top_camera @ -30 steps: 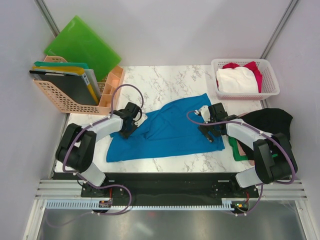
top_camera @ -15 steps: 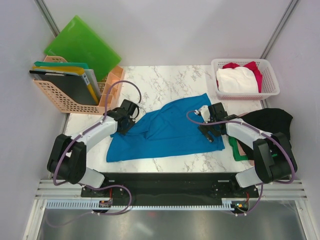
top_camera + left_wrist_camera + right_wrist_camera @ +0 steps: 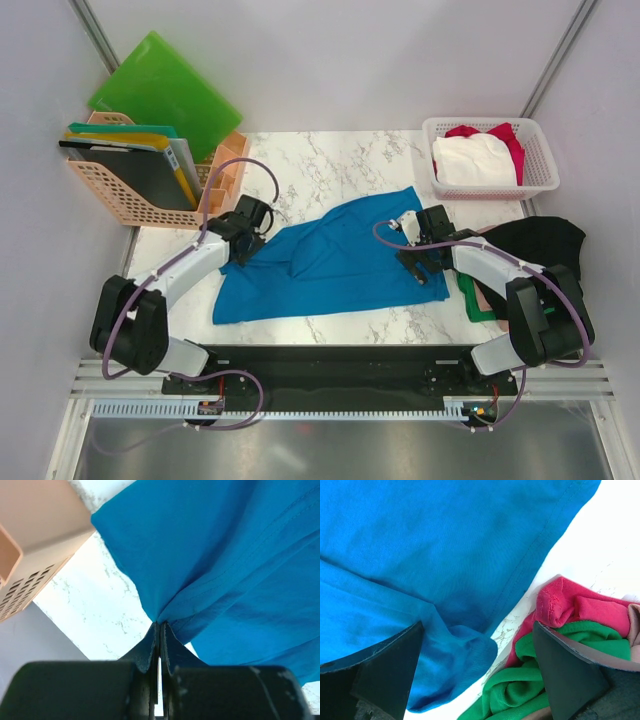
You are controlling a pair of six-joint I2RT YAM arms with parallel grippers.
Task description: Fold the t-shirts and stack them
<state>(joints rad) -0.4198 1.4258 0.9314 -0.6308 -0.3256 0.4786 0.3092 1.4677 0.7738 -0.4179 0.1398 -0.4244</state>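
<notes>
The blue t-shirt (image 3: pixel 330 260) lies spread and rumpled across the middle of the marble table (image 3: pixel 330 160), running from the near left up toward the far right. The left gripper (image 3: pixel 159 630) has its fingers pressed tight together on a pinch of the shirt's left edge, and the cloth gathers into creases that fan away from the pinch. Close by on that side stands the peach file rack (image 3: pixel 120 195), with a green folder (image 3: pixel 165 90) leaning on the wall behind it. The right gripper (image 3: pixel 476 670) hangs over the shirt's right hem with its fingers wide apart and nothing between them; from where I stand I can't tell whether the tips touch the cloth. Just beside that hem is a crumpled heap, a green t-shirt (image 3: pixel 512 695) bunched against a red t-shirt (image 3: pixel 575 605), with a black t-shirt (image 3: pixel 545 240) at the table's right edge. In the far right corner the white basket (image 3: pixel 541 182) holds a white t-shirt (image 3: pixel 472 160) and a second red t-shirt (image 3: pixel 505 135) behind it.
</notes>
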